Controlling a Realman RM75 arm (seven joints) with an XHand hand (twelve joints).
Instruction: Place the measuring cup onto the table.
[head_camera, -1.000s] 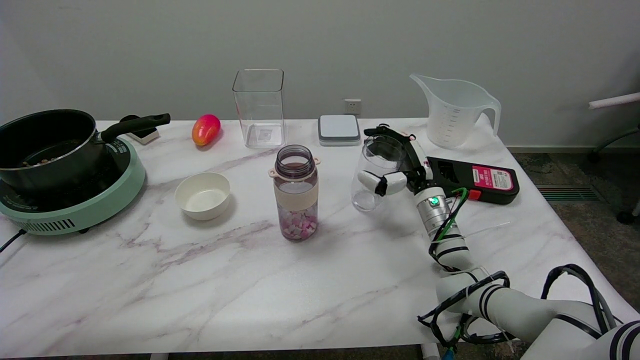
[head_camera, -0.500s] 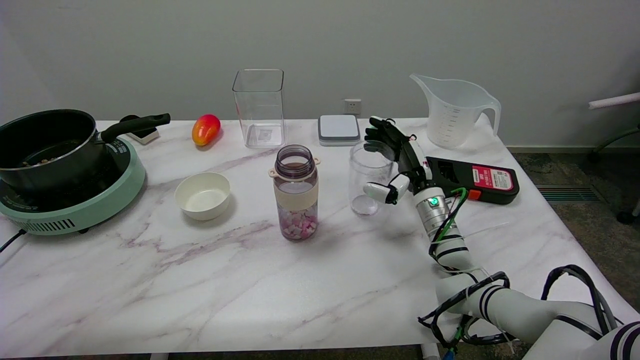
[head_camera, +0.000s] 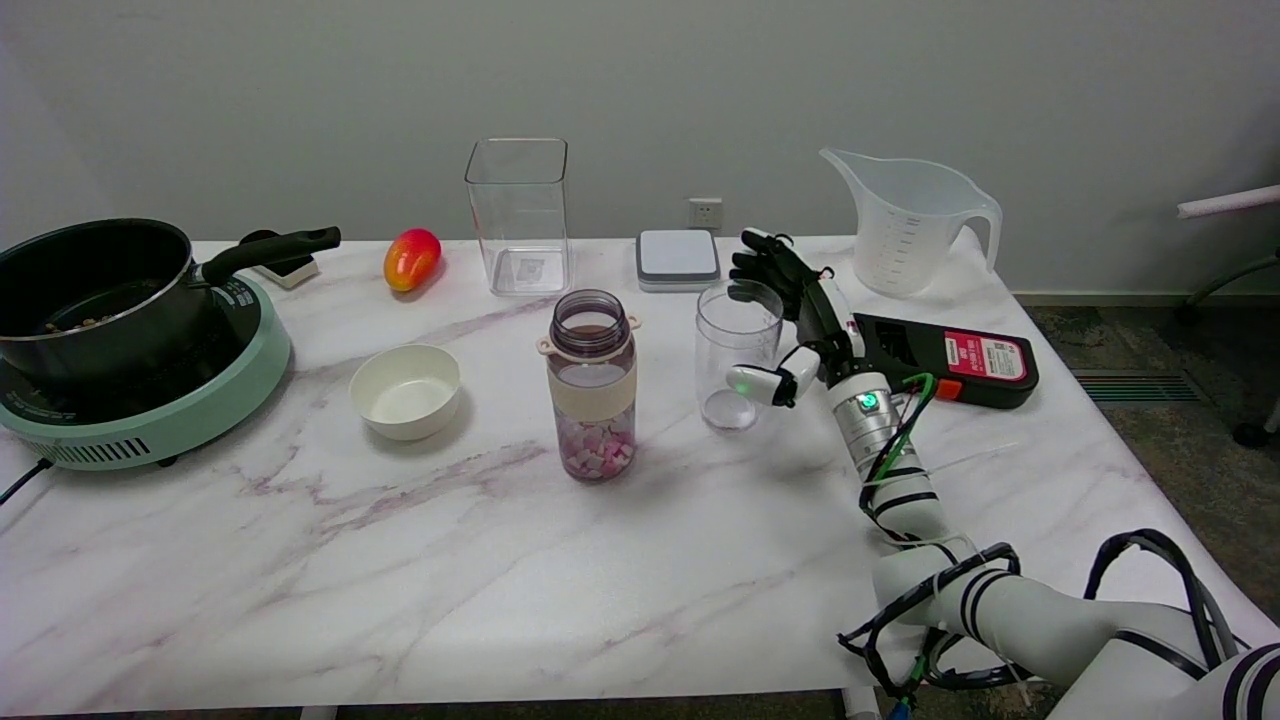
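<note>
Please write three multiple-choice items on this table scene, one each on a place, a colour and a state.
1. Where does the measuring cup stand?
A. just right of the bottle
B. inside the pot
C. on the scale

2. What colour is the cooker base?
A. red
B. pale green
C. black

3. How is the right robot hand?
A. lifting the cup
B. open beside the cup
C. out of view

Answers: 1 A, it stands upright beside the bottle; 2 B, the base looks mint; 3 B, fingers spread, nothing held.
</note>
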